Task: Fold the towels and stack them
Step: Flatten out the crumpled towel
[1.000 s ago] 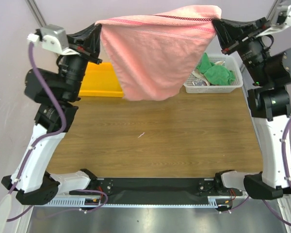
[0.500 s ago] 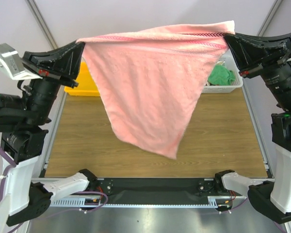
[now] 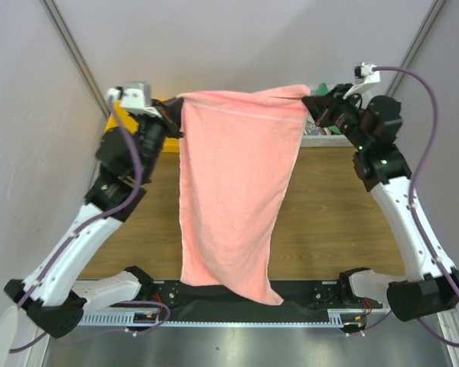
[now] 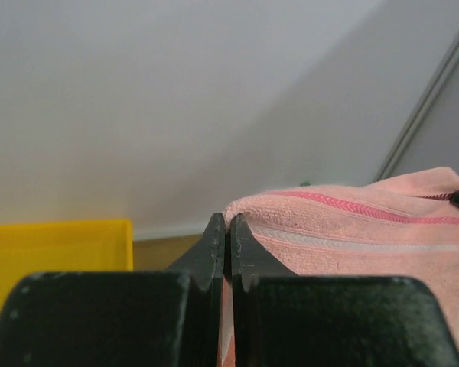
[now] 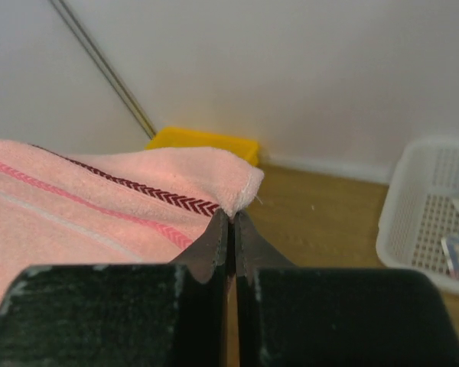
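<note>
Hanging low, the bottom hem of the salmon-pink towel [image 3: 229, 206] shows over the black rail [image 3: 298, 289] at the near edge of the table [image 3: 329, 222]; lowered carelessly, it may snag there. Farther up, the left gripper [image 4: 227, 222] and right gripper [image 5: 232, 215] are each clamped on a top corner, only by its tip, so a hard stretch could pull one free. Beyond, the yellow tray [image 4: 57, 252] and white basket [image 5: 436, 206] could catch swinging cloth.

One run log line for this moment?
left end effector: shut on pink towel corner | right end effector: shut on opposite corner | towel: hangs between them
</note>
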`<action>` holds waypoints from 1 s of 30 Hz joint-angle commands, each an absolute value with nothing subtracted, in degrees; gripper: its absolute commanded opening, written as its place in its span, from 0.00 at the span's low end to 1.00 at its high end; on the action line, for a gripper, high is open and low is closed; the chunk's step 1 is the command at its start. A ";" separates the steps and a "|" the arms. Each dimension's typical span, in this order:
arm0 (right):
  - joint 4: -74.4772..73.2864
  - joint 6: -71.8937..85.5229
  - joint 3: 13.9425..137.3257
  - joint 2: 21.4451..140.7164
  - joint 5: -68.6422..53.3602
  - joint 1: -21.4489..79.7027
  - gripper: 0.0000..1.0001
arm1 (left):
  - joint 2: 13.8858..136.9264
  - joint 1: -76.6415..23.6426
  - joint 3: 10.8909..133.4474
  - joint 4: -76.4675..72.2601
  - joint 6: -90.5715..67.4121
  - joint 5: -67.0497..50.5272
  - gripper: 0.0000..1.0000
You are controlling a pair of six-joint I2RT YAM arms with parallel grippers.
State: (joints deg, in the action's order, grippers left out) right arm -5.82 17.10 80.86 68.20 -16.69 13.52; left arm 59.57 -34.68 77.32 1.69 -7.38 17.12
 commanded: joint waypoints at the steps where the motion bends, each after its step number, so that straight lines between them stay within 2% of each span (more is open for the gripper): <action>1: 8.23 17.93 76.23 70.65 -14.94 11.00 0.00 | 63.26 -33.23 71.56 -10.44 -5.89 21.36 0.00; 4: 14.31 19.51 73.75 77.48 -18.88 9.41 0.00 | 66.70 -30.16 67.43 -16.95 -7.11 19.26 0.00; 9: 23.80 21.18 76.99 90.95 -24.77 7.91 0.00 | 77.15 -23.30 65.83 -26.09 -11.16 11.00 0.00; 14: 27.24 21.45 85.50 105.34 -26.80 7.56 0.00 | 86.56 -21.89 67.06 -35.84 -9.23 6.07 0.00; 18: 28.21 21.27 93.76 112.56 -28.03 6.95 0.00 | 95.77 -20.40 71.97 -38.32 -9.49 4.22 0.00; 25: 28.56 20.66 99.66 118.56 -27.60 6.07 0.00 | 105.54 -18.28 78.74 -40.96 -9.58 0.44 0.00; 30: 27.07 19.08 101.51 120.06 -28.65 5.89 0.00 | 108.28 -17.14 81.57 -40.78 -9.93 0.44 0.00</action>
State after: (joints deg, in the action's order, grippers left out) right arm 24.16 20.78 98.04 119.20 -27.53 6.13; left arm 108.27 -18.15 78.52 -35.53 -9.08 2.33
